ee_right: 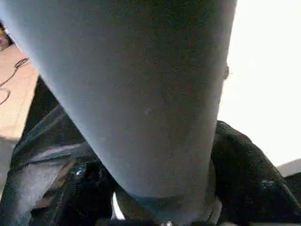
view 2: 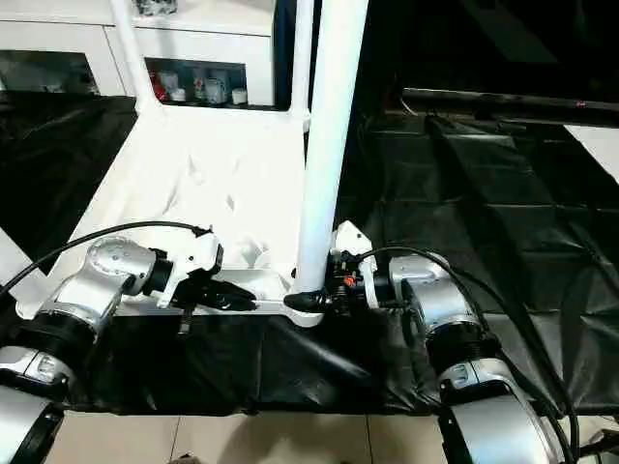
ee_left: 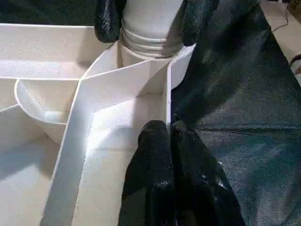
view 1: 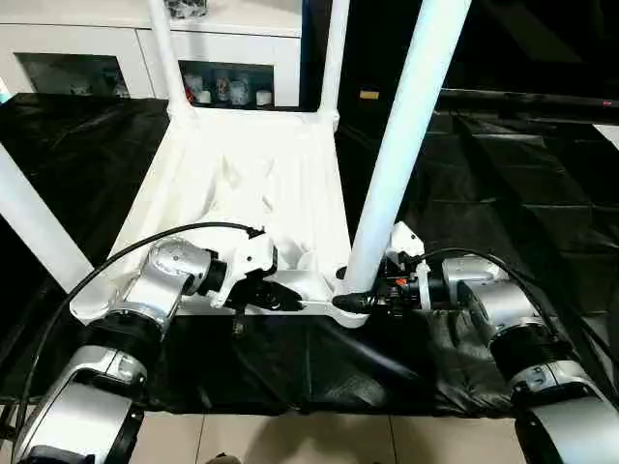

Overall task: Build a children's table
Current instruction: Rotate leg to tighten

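Right jaws point(view 1: 360, 302) — round leg point(view 1: 401, 145)

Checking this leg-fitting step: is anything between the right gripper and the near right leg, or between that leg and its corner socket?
Nothing visible. The right gripper has its fingers on either side of the leg at its base, and the leg stands upright in the tabletop's corner socket. The left gripper is shut on the tabletop's rim beside it.
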Controlling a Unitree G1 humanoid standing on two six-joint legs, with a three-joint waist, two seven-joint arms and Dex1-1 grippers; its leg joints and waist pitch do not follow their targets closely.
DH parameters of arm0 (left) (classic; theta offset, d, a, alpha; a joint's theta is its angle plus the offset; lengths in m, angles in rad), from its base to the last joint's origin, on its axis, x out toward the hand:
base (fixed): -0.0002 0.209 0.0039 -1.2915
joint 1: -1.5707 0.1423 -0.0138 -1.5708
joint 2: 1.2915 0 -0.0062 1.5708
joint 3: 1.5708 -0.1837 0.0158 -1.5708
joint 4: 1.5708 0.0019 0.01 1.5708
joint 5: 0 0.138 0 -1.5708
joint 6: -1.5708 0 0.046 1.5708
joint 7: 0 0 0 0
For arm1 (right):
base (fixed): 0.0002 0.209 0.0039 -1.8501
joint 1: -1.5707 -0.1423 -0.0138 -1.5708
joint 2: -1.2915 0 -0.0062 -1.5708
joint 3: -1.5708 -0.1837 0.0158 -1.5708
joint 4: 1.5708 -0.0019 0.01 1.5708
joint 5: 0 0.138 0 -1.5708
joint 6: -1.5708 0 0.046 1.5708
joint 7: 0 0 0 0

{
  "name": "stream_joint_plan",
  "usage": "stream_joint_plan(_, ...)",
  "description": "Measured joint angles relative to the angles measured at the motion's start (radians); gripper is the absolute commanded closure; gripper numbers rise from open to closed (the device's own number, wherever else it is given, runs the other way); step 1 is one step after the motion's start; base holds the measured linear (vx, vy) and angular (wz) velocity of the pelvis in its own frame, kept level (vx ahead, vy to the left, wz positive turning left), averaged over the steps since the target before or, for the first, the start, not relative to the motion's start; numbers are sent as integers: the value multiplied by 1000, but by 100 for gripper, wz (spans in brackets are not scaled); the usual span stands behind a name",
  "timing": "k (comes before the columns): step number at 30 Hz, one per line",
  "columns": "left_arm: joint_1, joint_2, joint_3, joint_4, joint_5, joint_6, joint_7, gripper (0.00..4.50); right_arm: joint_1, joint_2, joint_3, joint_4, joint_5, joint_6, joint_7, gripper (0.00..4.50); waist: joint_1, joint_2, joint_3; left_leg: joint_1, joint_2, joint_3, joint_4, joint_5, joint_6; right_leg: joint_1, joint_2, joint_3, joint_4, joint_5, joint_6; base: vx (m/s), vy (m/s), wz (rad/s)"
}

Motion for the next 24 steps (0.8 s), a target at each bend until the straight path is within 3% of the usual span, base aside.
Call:
stream_joint_plan(6,-8,-53,22,-9,44,103,205,450,11,106,-90,39,0,-24,-385,199,-34,-1,-1,5,-1,-2,0,1,-1,3,0,1,-2,0,2,0,0,0)
stream_joint_plan(12,7,-156,38,-50,59,208,382,450,26,205,-187,40,5,-25,-719,199,-52,-3,-2,15,-3,-5,-1,1,-1,9,0,2,-6,0,3,0,0,0)
stream_joint_plan(20,24,-181,38,-89,78,226,434,450,26,246,-201,56,-10,-90,-845,199,-59,-5,-5,9,-3,-5,-5,0,-1,9,0,1,-12,0,3,0,0,0)
stream_joint_plan(22,24,-178,36,-90,78,219,431,450,26,242,-198,62,-14,-112,-843,130,-59,-3,-5,8,-3,-5,-5,0,-1,9,0,1,-12,0,3,0,0,0)
stream_joint_plan(24,24,-174,29,-93,78,210,425,450,25,225,-176,63,-37,-121,-825,127,-57,-3,-5,6,-3,-5,-5,0,-1,8,0,1,-12,0,3,0,0,0)
